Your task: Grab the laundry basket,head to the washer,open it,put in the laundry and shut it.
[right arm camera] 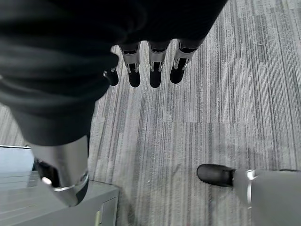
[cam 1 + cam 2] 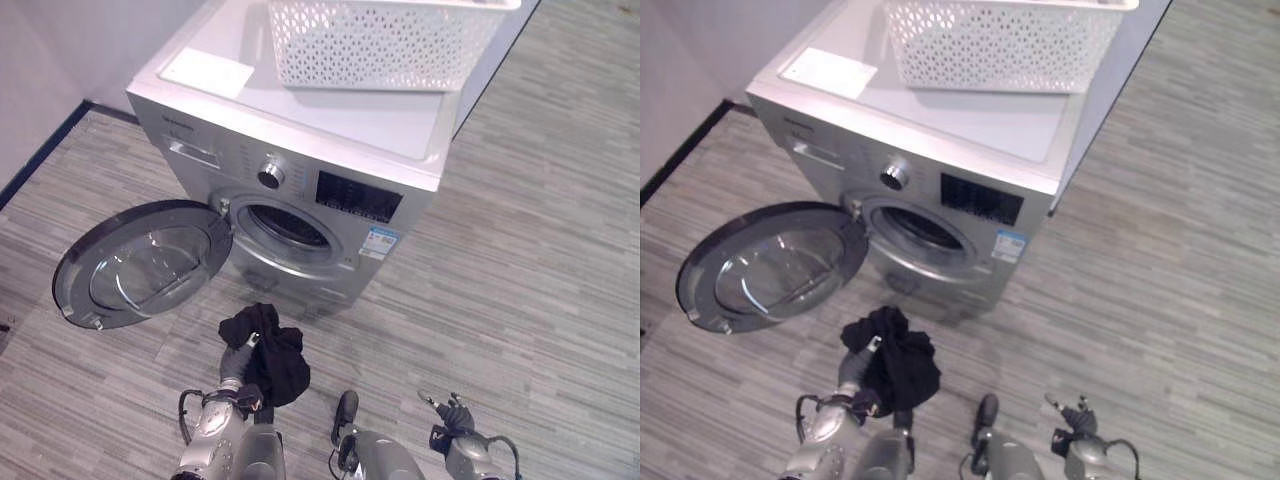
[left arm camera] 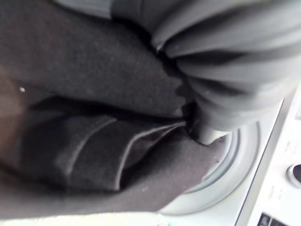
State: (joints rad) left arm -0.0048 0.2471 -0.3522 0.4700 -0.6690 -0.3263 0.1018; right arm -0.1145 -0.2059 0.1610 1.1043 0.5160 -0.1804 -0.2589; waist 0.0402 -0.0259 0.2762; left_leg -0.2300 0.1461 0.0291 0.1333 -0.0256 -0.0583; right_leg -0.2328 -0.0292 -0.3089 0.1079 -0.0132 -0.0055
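A bunched black garment (image 2: 268, 352) is clamped in the left hand (image 2: 238, 360), fingers curled into the cloth, held low in front of the washer (image 2: 300, 190) just short of the drum opening (image 2: 287, 227). The round door (image 2: 140, 262) is swung fully open to the robot's left, and the white laundry basket (image 2: 385, 40) is seen on the washer's top. The right hand (image 1: 150, 66) is held low over the grey floor (image 2: 540, 250) with fingers relaxed and nothing gripped.

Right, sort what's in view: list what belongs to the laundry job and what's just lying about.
Belongs to the job:
- black garment, bunched in the left hand
- washer, its door swung open
- white laundry basket on top of the washer

Just lying about:
- white sheet on the washer top
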